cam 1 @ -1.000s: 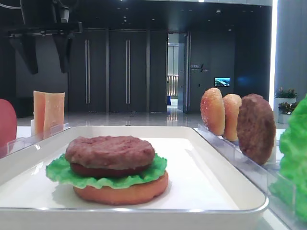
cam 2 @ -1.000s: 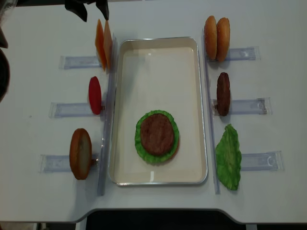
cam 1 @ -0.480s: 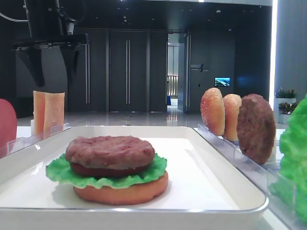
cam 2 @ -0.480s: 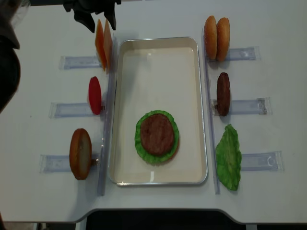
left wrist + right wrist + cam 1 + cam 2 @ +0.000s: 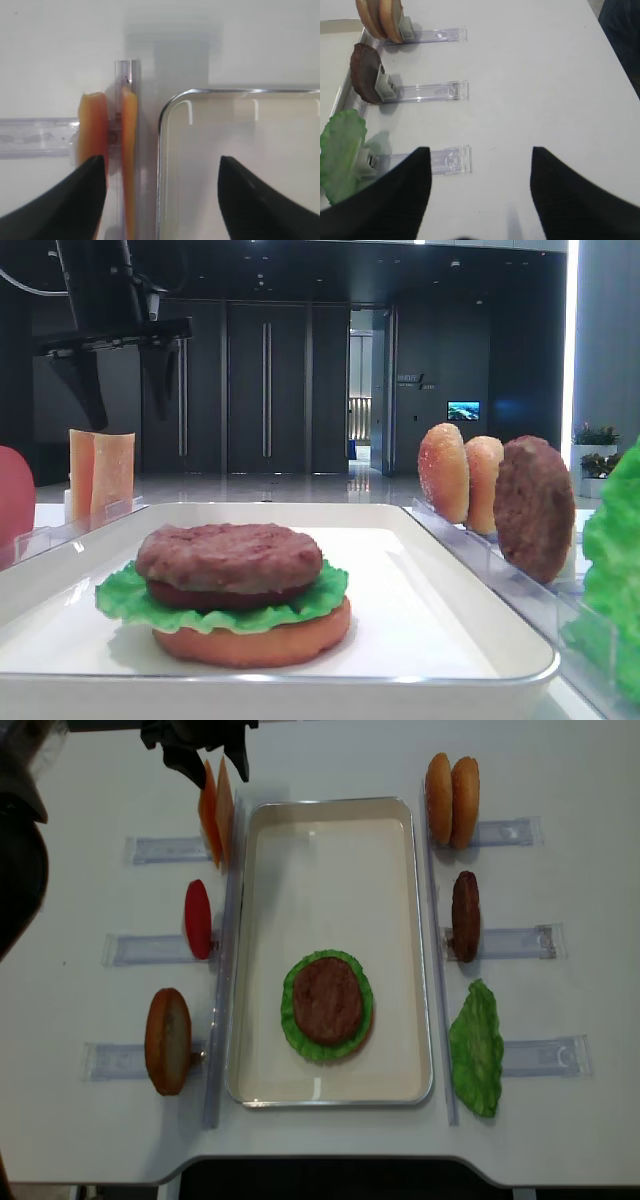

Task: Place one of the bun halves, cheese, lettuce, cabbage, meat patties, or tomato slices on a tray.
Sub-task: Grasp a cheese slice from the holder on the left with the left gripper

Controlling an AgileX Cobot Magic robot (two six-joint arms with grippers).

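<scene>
While left claw [image 5: 212, 760] gapes | above cheese [image 5: 215, 812] | beside tray [image 5: 330, 810] rim

One view looks straight down, one low along the tray [image 5: 480, 620]; wrist views look down close.

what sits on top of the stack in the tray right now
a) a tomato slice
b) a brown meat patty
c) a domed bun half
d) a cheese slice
b: in the tray the brown meat patty lies uppermost, over the green lettuce and a bun half, while the cheese and tomato slice stand in the racks to the left.
</scene>
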